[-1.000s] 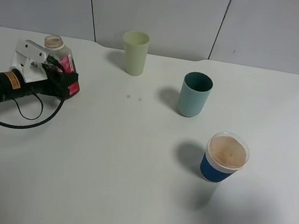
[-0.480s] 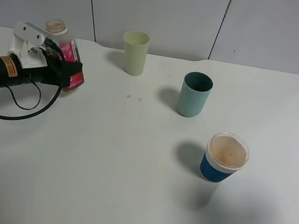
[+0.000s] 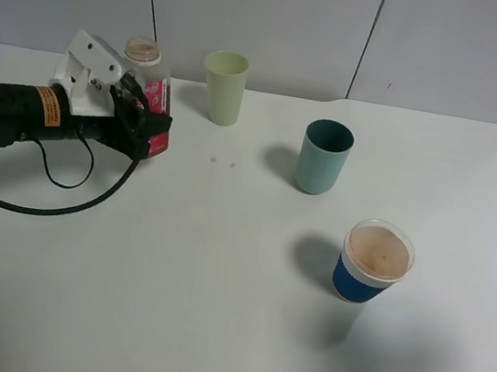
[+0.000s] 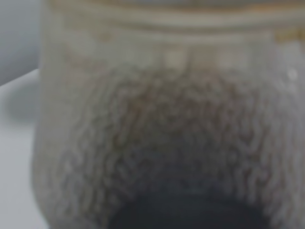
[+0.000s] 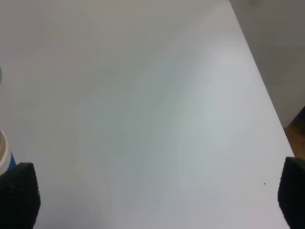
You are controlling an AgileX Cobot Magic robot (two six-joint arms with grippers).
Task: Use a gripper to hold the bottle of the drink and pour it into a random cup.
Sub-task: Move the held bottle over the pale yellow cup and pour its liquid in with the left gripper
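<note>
Bottle has shifted right, now near the yellow-green cup | left gripper clamps its pink label; right gripper spread wide, idle | risk: no cap, so an early tilt spills.

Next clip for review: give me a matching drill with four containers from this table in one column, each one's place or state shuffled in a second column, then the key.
1. bottle
2. yellow-green cup
3. teal tumbler
4. paper cup

A. nearest the front, brownish liquid inside
B. held in the left gripper
C. farthest back
D. between the other two cups

Pairs: 1-B, 2-C, 3-D, 4-A
</note>
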